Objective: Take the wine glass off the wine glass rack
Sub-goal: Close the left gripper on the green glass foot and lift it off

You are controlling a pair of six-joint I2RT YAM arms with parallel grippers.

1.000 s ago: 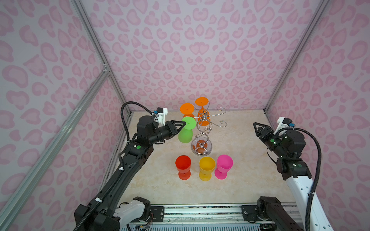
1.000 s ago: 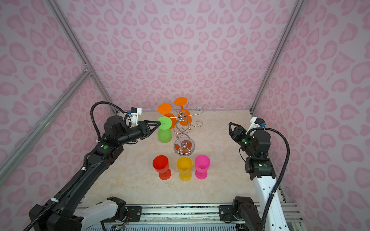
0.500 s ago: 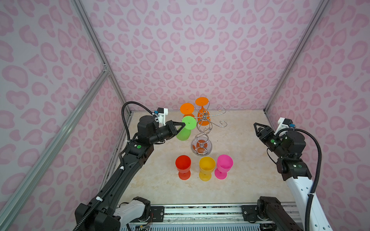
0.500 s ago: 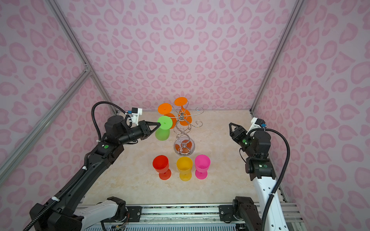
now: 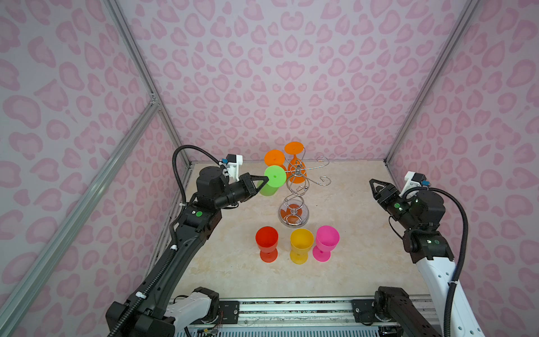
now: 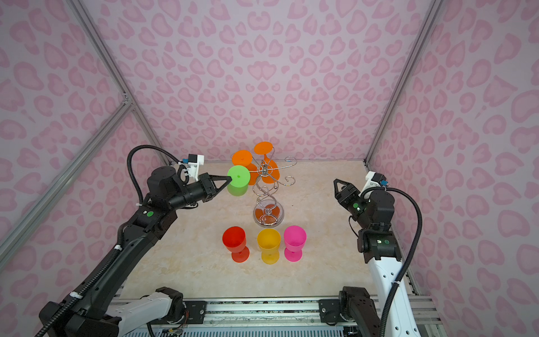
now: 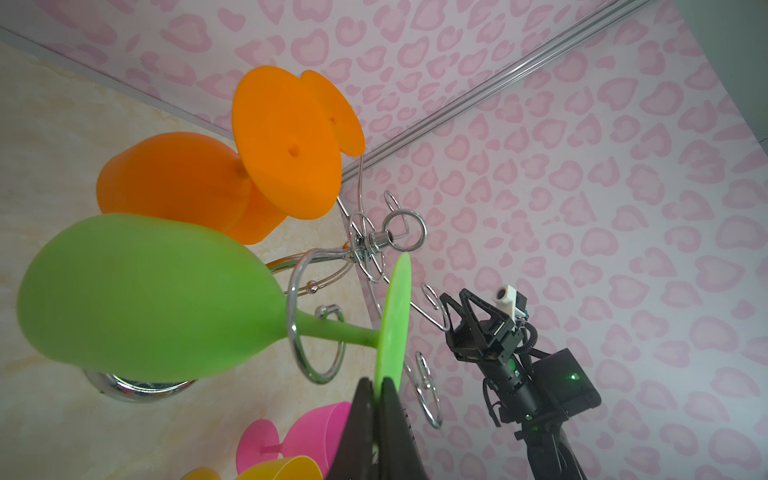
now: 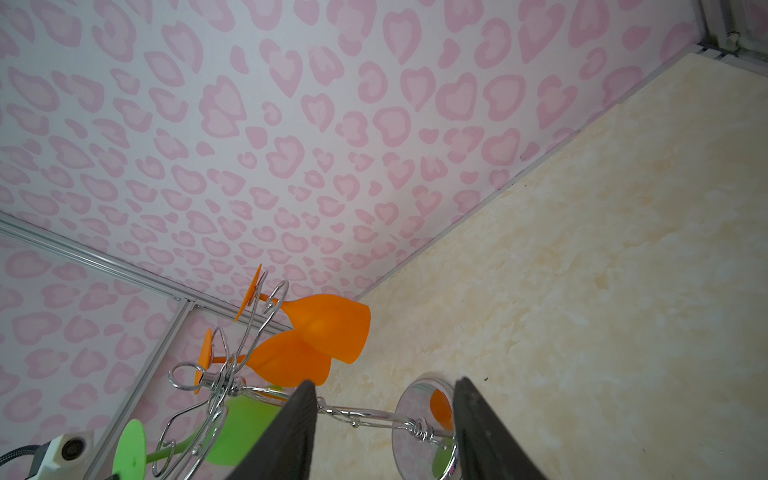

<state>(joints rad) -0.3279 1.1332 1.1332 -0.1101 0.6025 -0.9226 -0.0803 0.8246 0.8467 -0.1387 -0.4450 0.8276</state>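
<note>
- Two black fingers of the left gripper (image 7: 376, 384) were pinched shut on the edge of the green wine glass's (image 7: 153, 295) round foot, with nothing else in that grip.
- That glass hung bowl-down on the wine glass rack (image 5: 295, 192), its stem threaded through one chrome hook loop (image 7: 297, 332) on the side facing the left arm.
- With only a thin disc edge held, the pull probably needed to be slow and in line with the hook's open end, so the stem slid out instead of dragging the wire.
- A sideways tug risked rocking the rack on its round base (image 5: 293, 218) or twisting the foot out of the pinch.
- An orange glass (image 7: 286, 145) hung just beside the green one, so the way out was best kept clear of it.
- The right gripper (image 5: 372, 189) stood partly open and empty, well apart from the rack.
- Red (image 5: 267, 239), yellow (image 5: 301, 240) and pink (image 5: 327, 237) glasses stood upright on the table (image 5: 350, 262) in front of the rack, so any set-down needed a bare spot beside them.
</note>
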